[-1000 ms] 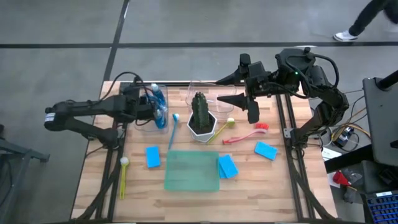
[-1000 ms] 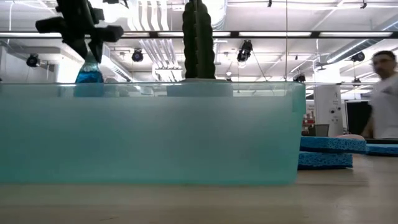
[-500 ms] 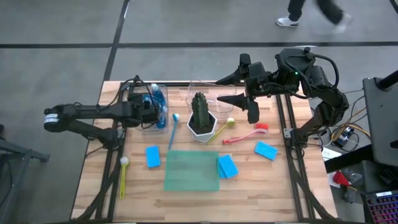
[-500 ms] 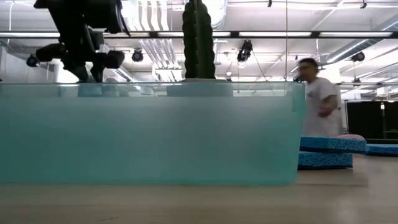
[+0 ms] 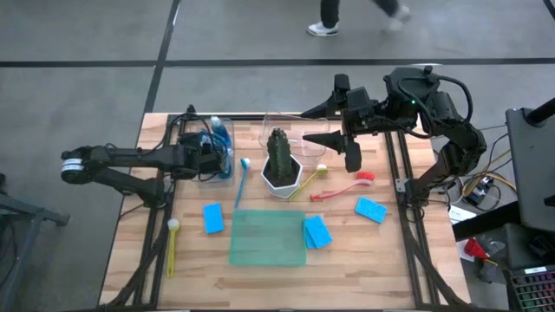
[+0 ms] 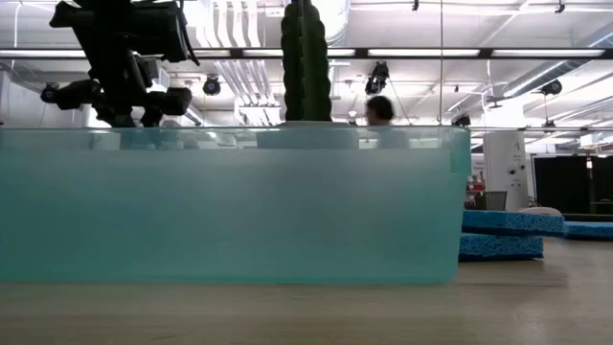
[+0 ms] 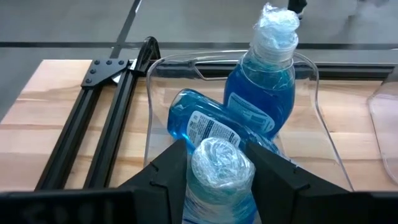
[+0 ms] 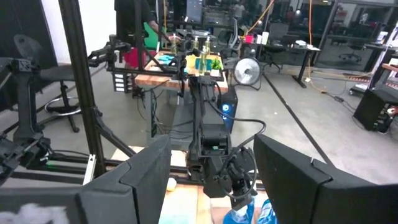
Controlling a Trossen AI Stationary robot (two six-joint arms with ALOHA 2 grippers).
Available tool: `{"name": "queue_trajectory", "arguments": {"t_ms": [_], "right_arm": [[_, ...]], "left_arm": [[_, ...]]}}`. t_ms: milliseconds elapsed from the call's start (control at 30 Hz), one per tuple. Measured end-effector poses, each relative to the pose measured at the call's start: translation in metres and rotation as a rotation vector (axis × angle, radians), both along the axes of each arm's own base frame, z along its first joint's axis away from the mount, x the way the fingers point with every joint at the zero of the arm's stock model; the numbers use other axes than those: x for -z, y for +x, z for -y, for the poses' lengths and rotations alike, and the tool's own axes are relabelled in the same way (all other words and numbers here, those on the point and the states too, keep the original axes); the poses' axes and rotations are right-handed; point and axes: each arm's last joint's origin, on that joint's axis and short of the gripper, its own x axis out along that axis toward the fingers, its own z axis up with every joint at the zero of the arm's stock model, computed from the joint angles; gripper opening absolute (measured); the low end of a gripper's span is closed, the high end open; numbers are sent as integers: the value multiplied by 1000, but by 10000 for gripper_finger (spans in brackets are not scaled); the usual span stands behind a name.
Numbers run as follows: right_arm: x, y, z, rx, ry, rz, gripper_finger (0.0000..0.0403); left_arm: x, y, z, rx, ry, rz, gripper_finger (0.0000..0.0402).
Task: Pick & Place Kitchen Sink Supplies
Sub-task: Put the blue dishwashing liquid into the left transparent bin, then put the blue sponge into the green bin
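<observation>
wooden table (image 5: 347, 251), soap bottles' labels (image 7: 208, 127) unreadable

Bottle label (image 7: 208, 127) — print unreadable

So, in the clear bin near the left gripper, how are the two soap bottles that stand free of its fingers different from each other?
Pose: the far bottle stands upright, while the near bottle lies on its side. Cap: the far bottle's white cap shows plainly at its top; the near bottle's cap I cannot see. Label: the near bottle turns its printed label up toward the camera; the far bottle's label faces sideways. Both hold blue soap and sit inside the same clear bin.
</observation>
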Motion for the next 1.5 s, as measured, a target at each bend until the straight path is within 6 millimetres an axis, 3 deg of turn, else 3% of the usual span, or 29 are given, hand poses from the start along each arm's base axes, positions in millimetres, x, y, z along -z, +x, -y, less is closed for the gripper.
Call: {"name": "queue_trajectory", "arguments": {"t_ms": [300, 633, 900, 1200, 1500], "right_arm": [[0, 0, 0, 1, 8, -1, 224], [0, 0, 0, 2, 16, -2, 224], [1, 0, 0, 2, 24, -10, 224], [6, -1, 0, 3, 25, -68, 224], [8, -2, 0, 1, 19, -90, 224]], "left_arm": [[-9, 3, 0, 41, -36, 5, 152], [-47, 2, 0, 110, 38, 12, 160], [-88, -2, 7, 268, -39, 132, 158], [-103, 13, 37, 630, -340, 318, 154], [-84, 21, 90, 674, -662, 367, 152]]}}
